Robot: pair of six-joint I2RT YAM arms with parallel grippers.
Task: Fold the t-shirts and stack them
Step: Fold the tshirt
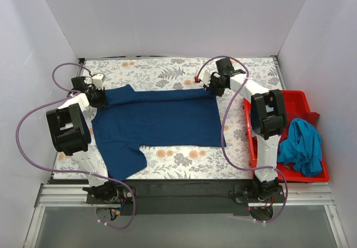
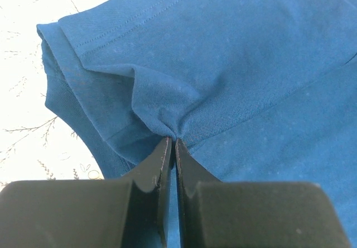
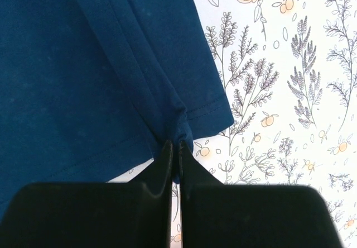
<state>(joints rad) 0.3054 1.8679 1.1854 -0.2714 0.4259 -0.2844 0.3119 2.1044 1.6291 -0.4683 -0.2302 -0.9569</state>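
Floral table cover [image 1: 167, 72] sat betw. white walls [image 1: 167, 19]. I noted the navy t-shirt [image 1: 156, 119] spread flat across it, one sleeve toward the near-left edge. L gripper [image 2: 173, 142] had jaws pinched on a fabric fold by the far-left sleeve hem. R gripper [image 3: 175, 144] was likewise clamped on the hem at the far-right corner. Teal t-shirt [image 1: 301, 147] lay bunched in red bin [image 1: 295, 98], right side, beside dark red cloth [image 1: 313, 117].

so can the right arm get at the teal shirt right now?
Probably not yet: the right pincer is shut on the navy shirt. The teal shirt lies uncovered in the red bin beside that arm's base, so once it lets go, likely yes.
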